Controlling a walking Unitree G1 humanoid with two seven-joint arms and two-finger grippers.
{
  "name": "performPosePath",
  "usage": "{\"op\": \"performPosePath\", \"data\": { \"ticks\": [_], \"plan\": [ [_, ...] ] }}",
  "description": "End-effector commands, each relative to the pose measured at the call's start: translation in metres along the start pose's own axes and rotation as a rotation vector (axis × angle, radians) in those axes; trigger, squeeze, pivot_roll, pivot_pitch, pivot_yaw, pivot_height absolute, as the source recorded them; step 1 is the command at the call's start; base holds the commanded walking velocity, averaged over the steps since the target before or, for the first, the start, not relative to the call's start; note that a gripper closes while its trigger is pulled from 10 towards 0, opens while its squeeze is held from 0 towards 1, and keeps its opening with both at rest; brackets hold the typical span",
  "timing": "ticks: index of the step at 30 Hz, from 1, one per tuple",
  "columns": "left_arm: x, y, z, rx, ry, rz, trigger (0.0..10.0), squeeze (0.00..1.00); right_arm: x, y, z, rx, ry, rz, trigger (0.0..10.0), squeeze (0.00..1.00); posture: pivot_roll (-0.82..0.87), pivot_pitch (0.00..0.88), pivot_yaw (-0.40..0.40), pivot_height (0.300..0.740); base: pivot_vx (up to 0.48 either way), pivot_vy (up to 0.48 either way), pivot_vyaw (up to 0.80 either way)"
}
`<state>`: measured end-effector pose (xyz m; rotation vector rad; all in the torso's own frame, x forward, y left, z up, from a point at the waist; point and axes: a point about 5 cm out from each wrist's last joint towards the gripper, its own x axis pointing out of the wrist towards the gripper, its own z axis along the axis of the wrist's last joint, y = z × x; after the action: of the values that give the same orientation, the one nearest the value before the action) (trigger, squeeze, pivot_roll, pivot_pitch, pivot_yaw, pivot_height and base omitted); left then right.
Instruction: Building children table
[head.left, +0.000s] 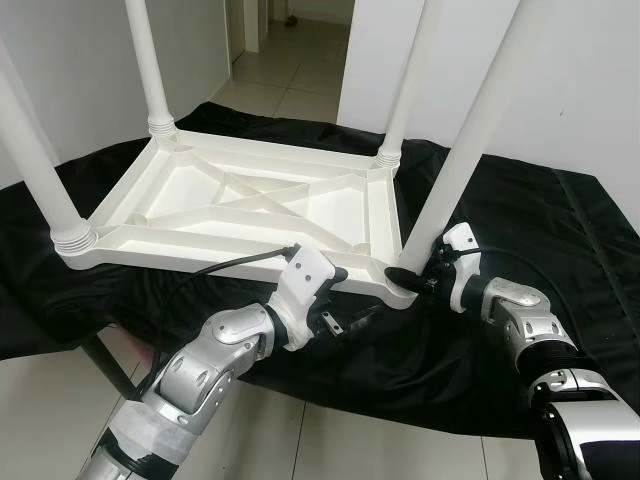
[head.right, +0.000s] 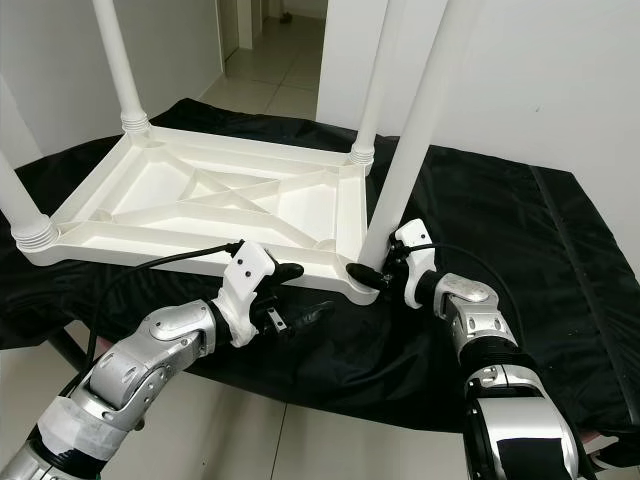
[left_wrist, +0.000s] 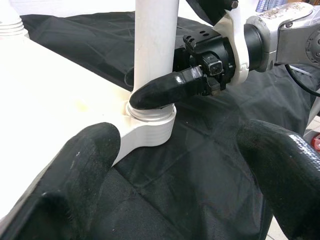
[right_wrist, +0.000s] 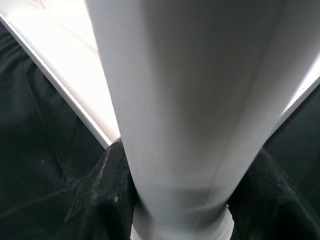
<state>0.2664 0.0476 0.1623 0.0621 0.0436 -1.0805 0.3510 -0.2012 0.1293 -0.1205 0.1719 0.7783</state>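
A white plastic children's table lies upside down on a black cloth, with its legs pointing up. My right gripper is shut around the base of the near right leg, just above its threaded socket. In the right wrist view the leg stands between the two black fingers. My left gripper is open at the table's front rim, a little left of that corner. Its fingers are spread wide and hold nothing.
Three other legs stand at the far left, far right and near left corners. White walls rise close behind, with a doorway to a tiled hall. The cloth's front edge drops to pale floor tiles.
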Motion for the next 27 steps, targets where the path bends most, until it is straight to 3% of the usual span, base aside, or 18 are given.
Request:
{"op": "performPosePath", "data": {
  "ticks": [1, 4, 6, 8, 11, 17, 19, 21, 24, 27],
  "plan": [
    [0.0, -0.003, 0.0, 0.005, 0.004, -0.052, 10.0, 0.0, -0.002, 0.002, -0.009, 0.053, 0.012, -0.016, 10.0, 0.0, 0.02, 0.0, -0.096, 0.74, 0.0, 0.0, 0.0],
    [0.0, -0.004, -0.001, 0.004, 0.004, -0.053, 10.0, 0.0, -0.001, 0.001, -0.008, 0.066, -0.003, -0.046, 10.0, 0.0, 0.02, 0.0, -0.097, 0.74, 0.0, 0.0, 0.0],
    [0.0, -0.005, -0.002, -0.001, 0.008, -0.058, 10.0, 0.0, 0.001, -0.002, -0.01, 0.088, 0.004, -0.185, 10.0, 0.0, 0.01, 0.0, -0.093, 0.74, 0.0, 0.0, 0.0],
    [0.0, -0.005, -0.002, -0.001, 0.008, -0.058, 10.0, 0.0, 0.001, -0.002, -0.01, 0.088, 0.004, -0.185, 10.0, 0.0, 0.01, 0.0, -0.093, 0.74, 0.0, 0.0, 0.0],
    [-0.001, -0.007, -0.004, -0.005, 0.012, -0.066, 10.0, 0.0, 0.002, -0.001, -0.011, 0.111, -0.002, -0.281, 10.0, 0.0, 0.01, 0.0, -0.092, 0.74, 0.0, 0.0, 0.0],
    [-0.002, -0.01, -0.006, -0.01, 0.019, -0.077, 10.0, 0.0, 0.008, 0.014, -0.01, 0.18, -0.036, -0.454, 10.0, 0.0, 0.0, 0.0, -0.091, 0.74, 0.0, 0.0, 0.0],
    [-0.002, -0.012, -0.006, -0.012, 0.021, -0.082, 10.0, 0.0, 0.01, 0.026, -0.013, 0.222, -0.038, -0.57, 10.0, 0.0, 0.0, 0.0, -0.093, 0.74, 0.0, 0.0, 0.0],
    [-0.002, -0.012, -0.006, -0.012, 0.021, -0.082, 10.0, 0.0, 0.01, 0.026, -0.013, 0.222, -0.038, -0.57, 10.0, 0.0, 0.0, 0.0, -0.093, 0.74, 0.0, 0.0, 0.0],
    [-0.002, -0.013, -0.007, -0.014, 0.023, -0.085, 10.0, 0.0, 0.011, 0.037, -0.016, 0.286, -0.053, -0.71, 10.0, 0.0, 0.0, 0.0, -0.095, 0.74, 0.0, 0.0, 0.0],
    [-0.003, -0.014, -0.007, -0.015, 0.024, -0.086, 10.0, 0.0, 0.011, 0.043, -0.017, 0.328, -0.056, -0.768, 10.0, 0.0, 0.0, 0.0, -0.095, 0.74, 0.0, 0.0, 0.0]
  ]
}}
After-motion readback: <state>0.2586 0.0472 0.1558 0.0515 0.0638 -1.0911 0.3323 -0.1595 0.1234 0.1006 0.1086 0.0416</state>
